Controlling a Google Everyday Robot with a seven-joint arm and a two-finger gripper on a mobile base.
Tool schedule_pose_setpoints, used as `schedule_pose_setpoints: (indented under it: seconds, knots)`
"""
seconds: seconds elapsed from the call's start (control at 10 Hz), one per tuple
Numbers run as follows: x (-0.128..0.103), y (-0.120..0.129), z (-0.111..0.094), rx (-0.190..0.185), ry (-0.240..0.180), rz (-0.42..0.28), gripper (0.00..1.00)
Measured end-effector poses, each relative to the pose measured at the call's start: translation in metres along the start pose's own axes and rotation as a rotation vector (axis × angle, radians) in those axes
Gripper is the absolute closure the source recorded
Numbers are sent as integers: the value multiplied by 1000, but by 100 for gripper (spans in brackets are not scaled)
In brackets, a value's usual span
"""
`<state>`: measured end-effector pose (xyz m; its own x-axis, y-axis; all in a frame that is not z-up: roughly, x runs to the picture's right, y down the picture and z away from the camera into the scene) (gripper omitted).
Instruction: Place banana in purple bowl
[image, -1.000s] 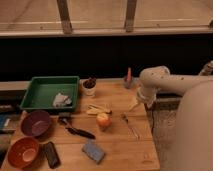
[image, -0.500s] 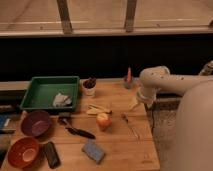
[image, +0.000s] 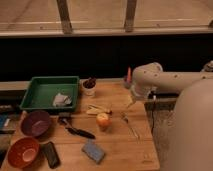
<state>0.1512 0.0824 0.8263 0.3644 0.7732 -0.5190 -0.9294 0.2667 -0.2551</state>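
Observation:
The banana (image: 98, 109) is pale yellow and lies near the middle of the wooden table (image: 120, 150), just behind a round orange fruit (image: 103, 120). The purple bowl (image: 35, 123) stands at the table's left side and nothing shows inside it. My gripper (image: 131, 103) hangs from the white arm (image: 155, 80) over the table's right part. It is to the right of the banana and apart from it, and far from the bowl.
A green tray (image: 47, 86) holding a crumpled white cloth (image: 61, 100) stands at the back left. An orange-brown bowl (image: 22, 151), a black device (image: 50, 154), a blue sponge (image: 94, 151), a black-handled brush (image: 76, 130), a thin utensil (image: 131, 126), a white cup (image: 89, 88) and an orange bottle (image: 128, 75) are also on the table.

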Motion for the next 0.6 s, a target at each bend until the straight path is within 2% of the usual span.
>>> schedule_pose_setpoints:
  seconds: [0.3, 0.5, 0.6]
  knots:
    - [-36, 59, 3, 3, -15, -143, 36]
    - [-58, 111, 7, -29, -28, -241, 36]
    - [-61, 119, 8, -36, -31, -255, 36]
